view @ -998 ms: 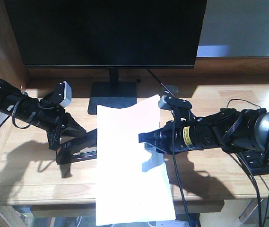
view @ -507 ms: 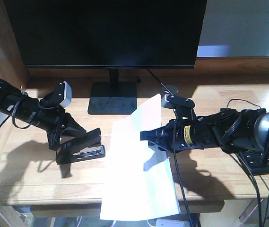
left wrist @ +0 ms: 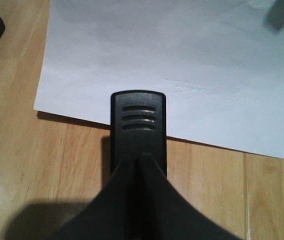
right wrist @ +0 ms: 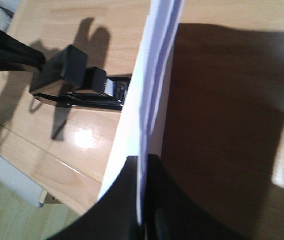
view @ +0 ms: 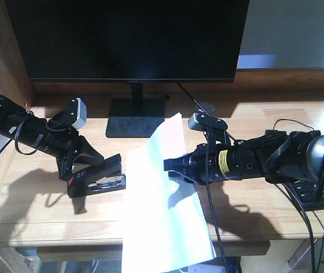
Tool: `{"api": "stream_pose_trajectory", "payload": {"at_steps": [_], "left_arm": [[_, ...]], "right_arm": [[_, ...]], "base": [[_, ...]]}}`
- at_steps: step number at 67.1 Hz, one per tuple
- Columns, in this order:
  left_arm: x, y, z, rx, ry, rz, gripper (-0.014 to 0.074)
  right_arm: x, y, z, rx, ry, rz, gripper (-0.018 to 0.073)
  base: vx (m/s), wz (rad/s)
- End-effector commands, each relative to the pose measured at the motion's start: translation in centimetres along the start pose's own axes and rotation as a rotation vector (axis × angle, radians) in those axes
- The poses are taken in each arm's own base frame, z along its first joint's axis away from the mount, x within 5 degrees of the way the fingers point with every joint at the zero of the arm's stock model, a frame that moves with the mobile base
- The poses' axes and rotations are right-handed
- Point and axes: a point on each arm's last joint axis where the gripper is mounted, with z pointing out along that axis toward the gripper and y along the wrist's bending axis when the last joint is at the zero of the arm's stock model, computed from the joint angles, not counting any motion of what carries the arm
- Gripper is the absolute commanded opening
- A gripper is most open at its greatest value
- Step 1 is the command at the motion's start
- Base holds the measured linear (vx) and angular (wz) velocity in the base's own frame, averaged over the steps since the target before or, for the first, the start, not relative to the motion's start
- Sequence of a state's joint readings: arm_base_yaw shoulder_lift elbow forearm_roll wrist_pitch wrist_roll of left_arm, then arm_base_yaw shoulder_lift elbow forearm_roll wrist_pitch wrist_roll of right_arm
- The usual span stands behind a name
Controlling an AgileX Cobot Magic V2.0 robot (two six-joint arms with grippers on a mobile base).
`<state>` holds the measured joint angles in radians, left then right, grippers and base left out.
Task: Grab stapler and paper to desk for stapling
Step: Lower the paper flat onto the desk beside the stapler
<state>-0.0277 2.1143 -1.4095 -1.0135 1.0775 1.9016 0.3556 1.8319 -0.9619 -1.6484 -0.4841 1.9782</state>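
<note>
Left of paper (view: 162, 216), stapler (view: 102, 176) in left gripper (view: 81, 169), crosswise, nose toward paper

Dark monitor (view: 127, 40) stands before a brown wooden panel.

On the light wooden plank surface (view: 253, 210), left of centre: small black stapler (view: 96, 179). To its right, thin white paper sheet (view: 162, 199); stapler nose meets sheet's left edge. Sheet's near end overhangs the front edge. The left fingers (left wrist: 99, 210) grip stapler's rear; the right fingers (right wrist: 117, 200) pinch sheet's right edge. Behind both stands a wide black flat monitor (view: 127, 40).
</note>
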Motion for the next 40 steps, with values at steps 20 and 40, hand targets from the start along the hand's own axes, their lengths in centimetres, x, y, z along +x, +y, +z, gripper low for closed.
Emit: {"api": "stream_pose_trajectory", "payload": {"at_steps": [20,40], "left_arm": [[-2.7,-0.2,-1.7,-0.028,-0.074,0.026,-0.0006],[-2.7,-0.2,-1.7,-0.028,-0.074,0.026,-0.0006]], "right_arm": [[-1.8,1.8,-1.5,-0.099,-0.102,0.014,-0.0002],[-1.7,1.2,-0.6,-0.102,-0.115,0.046,-0.0002]], "base": [[0.00,0.00],[0.00,0.00]]}}
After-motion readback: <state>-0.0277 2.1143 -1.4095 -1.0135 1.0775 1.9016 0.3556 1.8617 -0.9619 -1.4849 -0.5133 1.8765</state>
